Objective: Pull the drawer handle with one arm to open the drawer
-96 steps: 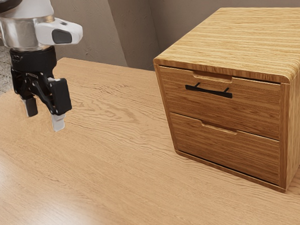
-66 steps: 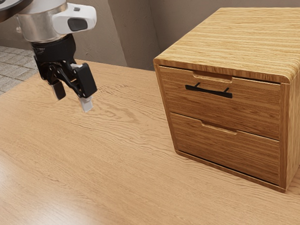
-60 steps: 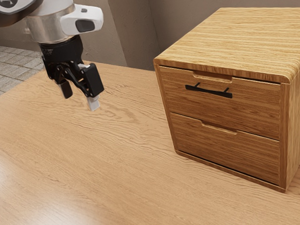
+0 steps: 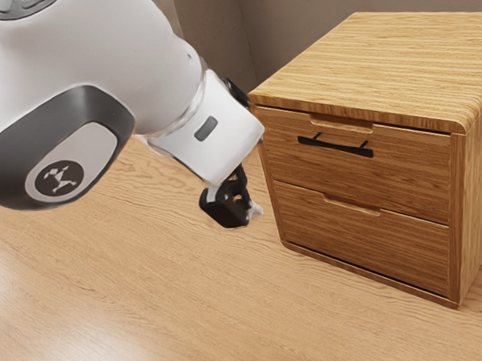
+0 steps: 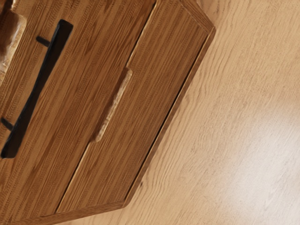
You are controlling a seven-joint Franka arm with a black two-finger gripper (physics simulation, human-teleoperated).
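on the wooden table [image 4: 111, 314], toward the exterior view's right, stands the two-drawer cabinet [image 4: 395, 54], both fronts flush. the white arm [image 4: 85, 91] looms in from the exterior view's left. the top drawer [image 4: 409, 177] carries the black handle [image 4: 335, 145], a slim bar. the gripper [image 4: 230, 206] hangs low, near the cabinet's left front edge and apart from the handle; whether it is spread or pressed together i cannot tell. this looks like the approach step: next it likely must rise, line up with the bar and clasp it before pulling.

Soft, even light; pale sheen on tabletop [image 4: 25, 274].
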